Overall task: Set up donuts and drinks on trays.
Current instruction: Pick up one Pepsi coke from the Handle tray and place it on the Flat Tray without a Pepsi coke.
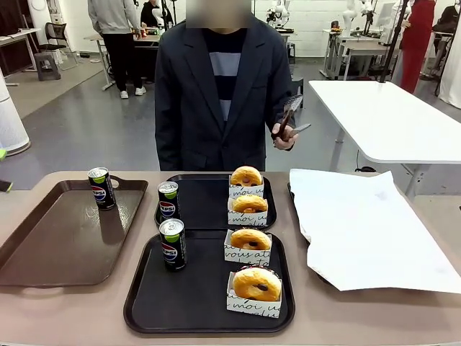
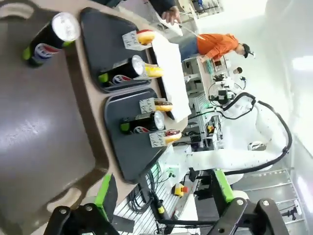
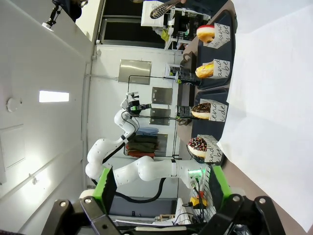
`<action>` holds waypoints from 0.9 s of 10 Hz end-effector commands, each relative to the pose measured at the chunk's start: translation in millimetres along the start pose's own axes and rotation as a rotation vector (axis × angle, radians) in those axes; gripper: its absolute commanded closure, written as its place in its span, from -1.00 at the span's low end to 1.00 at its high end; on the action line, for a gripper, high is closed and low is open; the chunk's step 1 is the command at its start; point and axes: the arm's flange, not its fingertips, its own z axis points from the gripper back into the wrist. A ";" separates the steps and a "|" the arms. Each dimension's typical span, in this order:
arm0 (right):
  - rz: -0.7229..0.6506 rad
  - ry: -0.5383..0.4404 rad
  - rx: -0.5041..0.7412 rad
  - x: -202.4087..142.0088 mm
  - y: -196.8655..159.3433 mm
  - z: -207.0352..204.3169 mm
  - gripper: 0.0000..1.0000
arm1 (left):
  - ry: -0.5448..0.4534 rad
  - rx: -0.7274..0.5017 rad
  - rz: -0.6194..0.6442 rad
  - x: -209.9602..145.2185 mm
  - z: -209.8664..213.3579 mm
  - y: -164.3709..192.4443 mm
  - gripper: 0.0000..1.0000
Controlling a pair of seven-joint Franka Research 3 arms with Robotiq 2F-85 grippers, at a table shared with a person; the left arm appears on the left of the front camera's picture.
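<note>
Two black trays lie mid-table, one behind the other. The near tray [image 1: 202,295] carries a Pepsi can [image 1: 172,244] and two sleeved donuts [image 1: 250,241] [image 1: 256,285]. The far tray [image 1: 205,198] carries another can [image 1: 168,200] and two more donuts [image 1: 246,177] [image 1: 249,205]. A third can [image 1: 101,187] stands on the brown tray [image 1: 57,238]. My left gripper [image 2: 164,191] hangs open above the brown tray's near end, holding nothing. My right gripper [image 3: 161,183] is open too, raised beside the white paper [image 3: 274,107], with the donuts [image 3: 198,146] beyond it.
A large white paper sheet [image 1: 367,223] covers the table's right side. At the far edge stands a person holding tongs [image 1: 288,131] above the table. The brown tray takes up the table's left side.
</note>
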 end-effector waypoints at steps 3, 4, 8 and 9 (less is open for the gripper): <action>0.016 -0.003 0.013 0.1 0.0 -0.4 -1.00 | -0.074 -0.056 0.068 -0.9 15.7 53.3 -1.00; 0.016 -0.003 0.013 0.1 0.0 -0.4 -1.00 | -0.088 -0.084 0.072 -1.4 19.6 51.0 -1.00; 0.016 -0.003 0.013 0.1 0.0 -0.4 -1.00 | -0.049 -0.023 0.072 -7.9 8.9 55.2 -1.00; 0.016 -0.003 0.013 0.1 0.0 -0.4 -1.00 | -0.049 -0.023 0.072 -7.9 8.9 55.2 -1.00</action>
